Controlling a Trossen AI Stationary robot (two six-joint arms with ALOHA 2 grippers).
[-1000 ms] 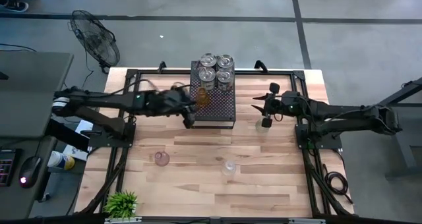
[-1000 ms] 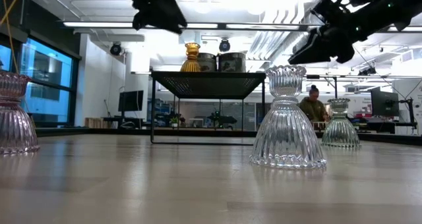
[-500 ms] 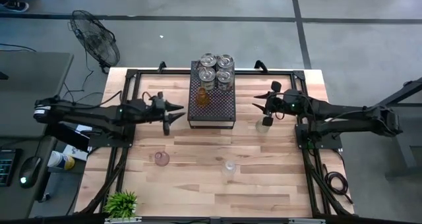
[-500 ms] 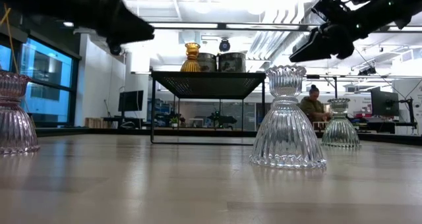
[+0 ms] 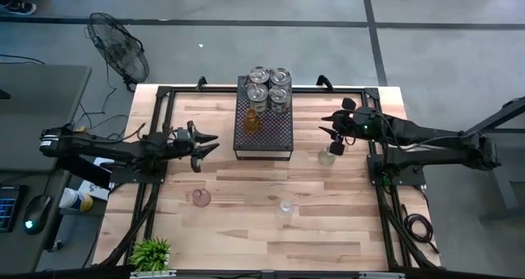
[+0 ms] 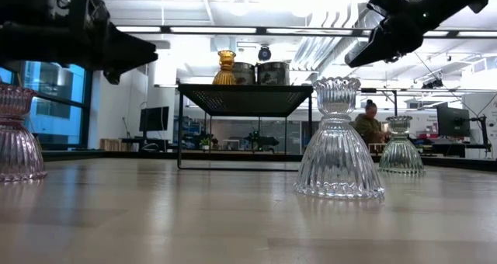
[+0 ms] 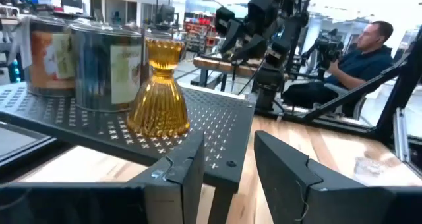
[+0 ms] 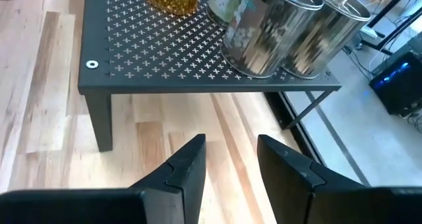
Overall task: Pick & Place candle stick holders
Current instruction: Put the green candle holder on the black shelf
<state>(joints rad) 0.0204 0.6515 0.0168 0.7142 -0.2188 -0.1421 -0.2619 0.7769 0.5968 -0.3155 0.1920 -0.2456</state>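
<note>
Three candle stick holders stand on their bases on the wooden table: a pinkish one [image 5: 201, 198], a clear one [image 5: 285, 207] and a second clear one [image 5: 327, 156]. An amber one [image 5: 252, 121] stands on the black perforated tray [image 5: 275, 135], beside silvery round tins [image 5: 269, 84]. My left gripper [image 5: 209, 144] hangs open just left of the tray, pointing level at it, with the amber holder [image 7: 158, 92] ahead of its fingers. My right gripper [image 5: 328, 125] is open right of the tray, above and slightly beyond the second clear holder, and touches nothing.
The tray stands raised on thin legs [image 6: 180, 128] at the table's far middle. A small green plant [image 5: 150, 253] sits at the near left corner. A black frame [image 5: 156, 148] runs along the table's sides. A person [image 7: 362, 53] sits beyond the table.
My left gripper has drawn back from over the tray toward the table's left edge and sunk, tipping from pointing downward to level; its fingers stay open. The amber holder stays on the tray. My right gripper has risen a little above the clear holder.
</note>
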